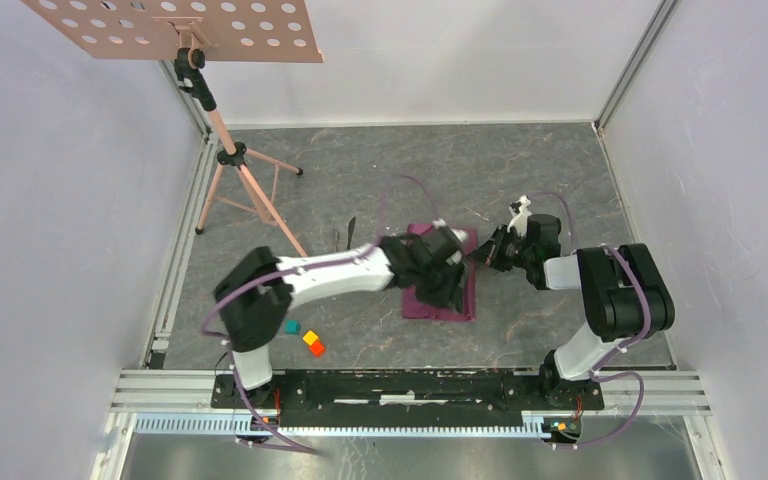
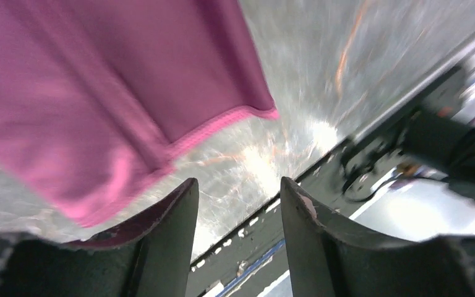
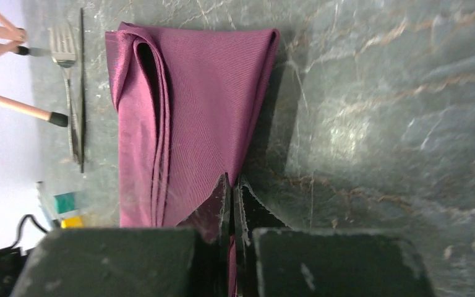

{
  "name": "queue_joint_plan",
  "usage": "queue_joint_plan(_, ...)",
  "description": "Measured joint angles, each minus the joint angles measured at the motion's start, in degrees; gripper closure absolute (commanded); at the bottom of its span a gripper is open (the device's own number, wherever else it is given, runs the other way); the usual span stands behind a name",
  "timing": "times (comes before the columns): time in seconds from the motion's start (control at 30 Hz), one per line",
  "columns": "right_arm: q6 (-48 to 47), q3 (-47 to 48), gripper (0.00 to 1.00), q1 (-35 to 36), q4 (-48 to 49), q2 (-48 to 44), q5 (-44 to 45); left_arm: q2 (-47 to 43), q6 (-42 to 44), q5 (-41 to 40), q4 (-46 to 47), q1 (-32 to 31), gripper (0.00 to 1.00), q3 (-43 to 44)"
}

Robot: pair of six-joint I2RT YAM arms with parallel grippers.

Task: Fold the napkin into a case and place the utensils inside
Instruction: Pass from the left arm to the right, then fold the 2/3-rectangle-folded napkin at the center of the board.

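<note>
napkin (image 3: 185, 111): folded, flat on the table (image 3: 396, 124), layered edges facing the cutlery.
right end effector (image 3: 232, 192): closed, pinching the napkin's edge.
left end effector (image 2: 238, 210): open, 2 fingers apart near the hem.
fork (image 3: 67, 80), knife (image 3: 81, 86): side by side, just beside the napkin, not touching it.

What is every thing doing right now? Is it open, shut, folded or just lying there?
Napkin: folded in layers, flat on the table.
Right tool: shut on the napkin's edge.
Left tool: open, with nothing in the gap.
Fork: lying beside the napkin, not inside.
Knife: lying next to the fork, not inside.
Small blocks: lying loose on the table.
</note>
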Motion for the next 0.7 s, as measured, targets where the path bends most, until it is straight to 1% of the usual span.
queue_joint_plan(0.03,-2.1,1.3,1.00,0.0,-2.7,-0.5,0.6,-2.3,-0.4,1.5,2.2,2.6,0.47,-2.1)
queue_joint_plan(0.13,-6.9,4.5,1.00,0.2,-8.7,-1.0,2.4,-6.6,-2.6,5.0,9.7,12.0,0.68,-6.3)
queue_joint_plan(0.2,-9.5,6.3,1.00,0.7,-12.1,-1.1,3.5,-6.6,-4.0,6.0,14.4,17.5,0.79,-7.1)
queue_joint_plan(0.27,-11.3,7.8,1.00,1.4,-14.8,-1.2,4.6,-5.0,-4.8,6.8,19.0,21.5,0.86,-7.1)
queue_joint_plan(0.37,-13.4,9.8,1.00,2.9,-18.0,-1.2,6.7,-0.4,-5.5,7.8,22.9,23.2,0.92,-5.7)
queue_joint_plan(0.5,-15.3,12.2,1.00,4.2,-22.0,-1.2,9.4,6.6,-6.4,9.8,25.9,23.5,0.94,-3.1)
queue_joint_plan(0.6,-16.4,13.4,1.00,4.8,-24.6,-1.6,11.5,10.1,-6.9,10.3,26.6,23.6,0.96,-2.4)
queue_joint_plan(0.7,-17.0,14.1,1.00,5.5,-26.9,-2.7,13.4,11.9,-7.9,10.3,26.4,23.9,0.97,-2.4)
